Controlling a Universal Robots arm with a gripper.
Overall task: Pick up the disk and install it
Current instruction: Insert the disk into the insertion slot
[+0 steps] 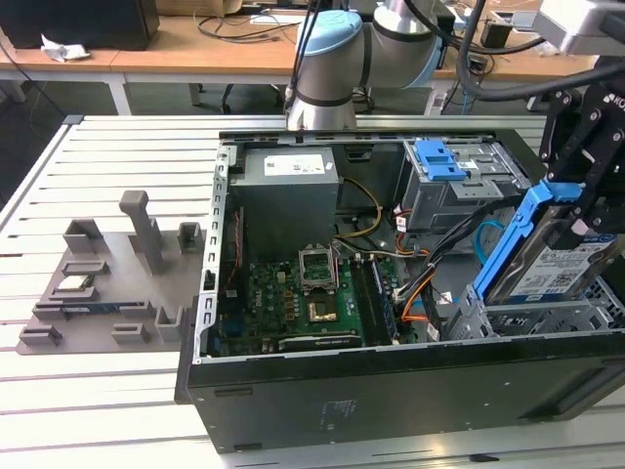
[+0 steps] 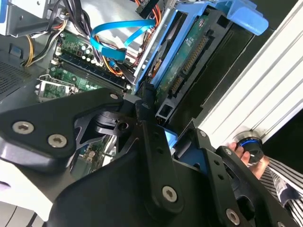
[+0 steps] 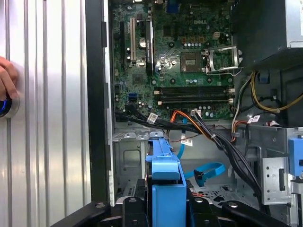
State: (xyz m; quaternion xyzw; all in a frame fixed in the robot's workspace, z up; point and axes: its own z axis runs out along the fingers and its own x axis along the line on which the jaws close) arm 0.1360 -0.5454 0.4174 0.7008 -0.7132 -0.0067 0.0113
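Black claw (image 1: 586, 200) gripped the flat silver-grey disk in its bright blue plastic frame (image 1: 562, 259), tilted above the open grey computer case's (image 1: 391, 381) corner bay, apparently mid-install, needing careful alignment

Not much room around the disk (image 1: 564, 262): it sits tilted in the jaws over the metal cage (image 1: 532, 318) at the case's corner on the exterior view's right. Bundled black cables (image 3: 199, 130) and a looping blue cable (image 3: 208, 171) run across the floor of the case (image 1: 391, 386) right beside that cage, and the blue-handled drive bay (image 1: 457, 181) stands just behind. Over the motherboard (image 1: 293, 303) it's wide open. Outside the case wall, a person's hand (image 3: 5, 80) rests on the slatted counter (image 3: 47, 118).
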